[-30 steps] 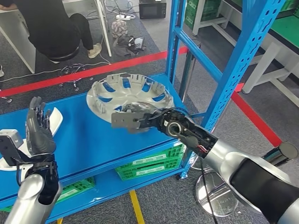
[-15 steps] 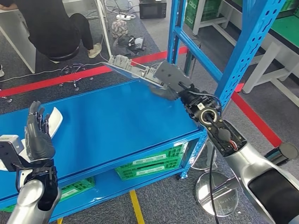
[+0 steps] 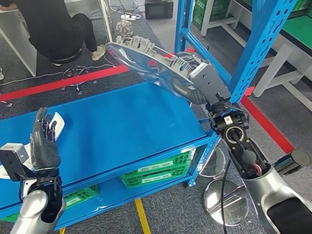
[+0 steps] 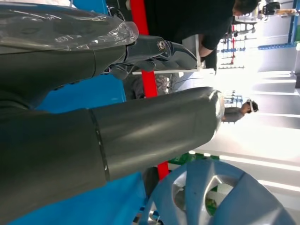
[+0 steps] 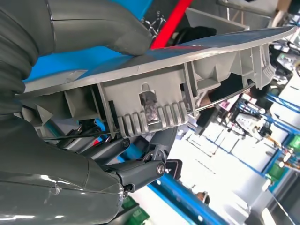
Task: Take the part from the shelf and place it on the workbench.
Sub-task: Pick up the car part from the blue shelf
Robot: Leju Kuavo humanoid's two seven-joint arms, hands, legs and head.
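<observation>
Two silver robot arms reach over a blue shelf (image 3: 110, 126). The right hand (image 3: 200, 85) grips the rim of a silver hubcap (image 3: 154, 61), thumb on one face and fingers on the ribbed face, holding it tilted in the air above the shelf's far right corner. The left hand (image 3: 43, 144) is raised, holding nothing, fingers spread, beside a white part (image 3: 57, 124) on the shelf.

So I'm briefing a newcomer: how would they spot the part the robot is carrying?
Start at the blue metal shelf. Above its far right corner, the right hand holds a round silver plastic wheel cover tilted in the air. Unlike the white part lying at the shelf's left end, it is lifted and spoked.
</observation>
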